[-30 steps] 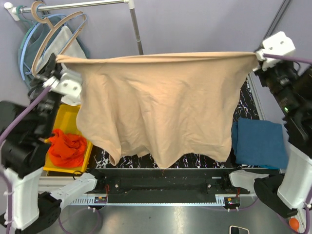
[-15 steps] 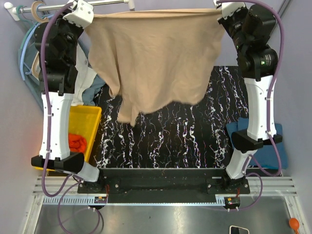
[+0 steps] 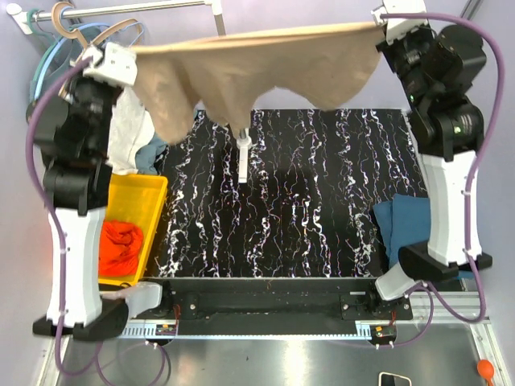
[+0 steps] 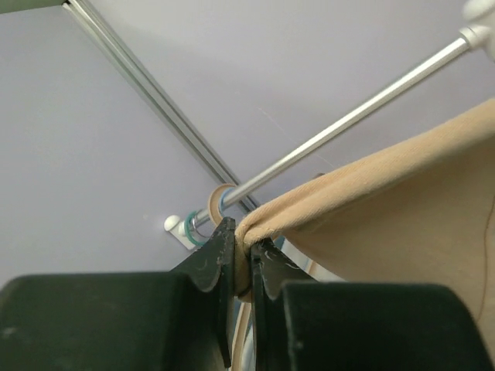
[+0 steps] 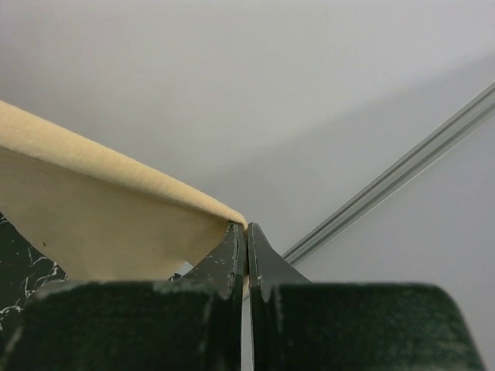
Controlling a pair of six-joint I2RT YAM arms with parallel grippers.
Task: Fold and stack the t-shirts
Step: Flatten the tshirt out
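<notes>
Left claw (image 4: 241,239) clamped on beige t-shirt (image 3: 265,64) corner; right claw (image 5: 244,229) likewise; both arms raised high, shirt stretched between.

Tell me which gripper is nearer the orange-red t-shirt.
Left. The left gripper is on the orange-red t-shirt's side, beyond its yellow bin; the right gripper is at the opposite far corner.

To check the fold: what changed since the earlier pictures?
Both arms swung the beige t-shirt away to the far side of the table, where it now hangs bunched. The left gripper and right gripper stay shut on its top edge. The orange-red t-shirt in the yellow bin and teal-blue t-shirt stayed put.
</notes>
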